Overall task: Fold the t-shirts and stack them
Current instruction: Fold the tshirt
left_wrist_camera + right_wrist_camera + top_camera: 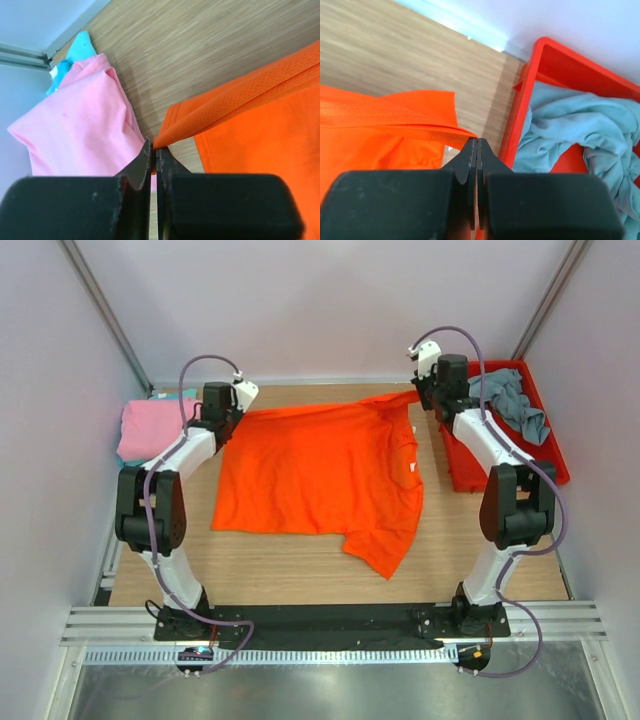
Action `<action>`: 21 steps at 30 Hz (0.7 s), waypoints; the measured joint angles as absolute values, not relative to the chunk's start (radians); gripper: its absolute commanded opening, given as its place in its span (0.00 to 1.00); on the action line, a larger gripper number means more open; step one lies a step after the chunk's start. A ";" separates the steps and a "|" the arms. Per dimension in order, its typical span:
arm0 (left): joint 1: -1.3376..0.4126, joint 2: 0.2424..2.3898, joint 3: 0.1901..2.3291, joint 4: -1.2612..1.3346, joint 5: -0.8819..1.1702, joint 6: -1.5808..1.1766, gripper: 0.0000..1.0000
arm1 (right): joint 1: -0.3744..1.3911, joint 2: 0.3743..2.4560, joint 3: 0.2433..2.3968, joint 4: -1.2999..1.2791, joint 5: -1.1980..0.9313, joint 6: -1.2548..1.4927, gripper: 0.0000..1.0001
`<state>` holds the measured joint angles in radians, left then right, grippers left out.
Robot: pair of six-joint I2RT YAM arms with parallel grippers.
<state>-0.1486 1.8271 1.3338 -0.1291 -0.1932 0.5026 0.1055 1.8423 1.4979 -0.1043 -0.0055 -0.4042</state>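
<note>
The bright orange t-shirt (320, 475) lies spread over the middle of the table, its far edge lifted and stretched between both grippers. My left gripper (228, 412) is shut on its far left corner (167, 131). My right gripper (425, 395) is shut on its far right corner (445, 131). The pink t-shirt (147, 430) lies folded at the far left, on top of the teal t-shirt (75, 52). The grey-blue t-shirt (515, 400) lies crumpled in the red bin (552, 455) at the right.
The red bin's near wall (517, 120) stands close to the right of my right gripper. The pink t-shirt (80, 135) lies just left of my left gripper. White walls close the back and sides.
</note>
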 measured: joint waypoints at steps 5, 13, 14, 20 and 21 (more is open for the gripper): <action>-0.148 1.818 1.291 -0.143 -0.175 0.498 0.00 | 0.105 1.806 1.449 -0.167 -0.028 -0.389 0.01; -0.148 1.813 1.192 -0.174 -0.155 0.477 0.00 | 0.105 1.774 1.317 -0.238 -0.049 -0.371 0.01; -0.148 1.813 1.189 -0.175 -0.154 0.476 0.00 | 0.105 1.772 1.309 -0.242 -0.050 -0.368 0.01; -0.148 1.798 1.154 -0.177 -0.145 0.468 0.00 | 0.105 1.696 1.245 -0.278 -0.071 -0.353 0.01; -0.148 1.793 1.147 -0.176 -0.144 0.466 0.00 | 0.105 1.682 1.236 -0.279 -0.075 -0.350 0.01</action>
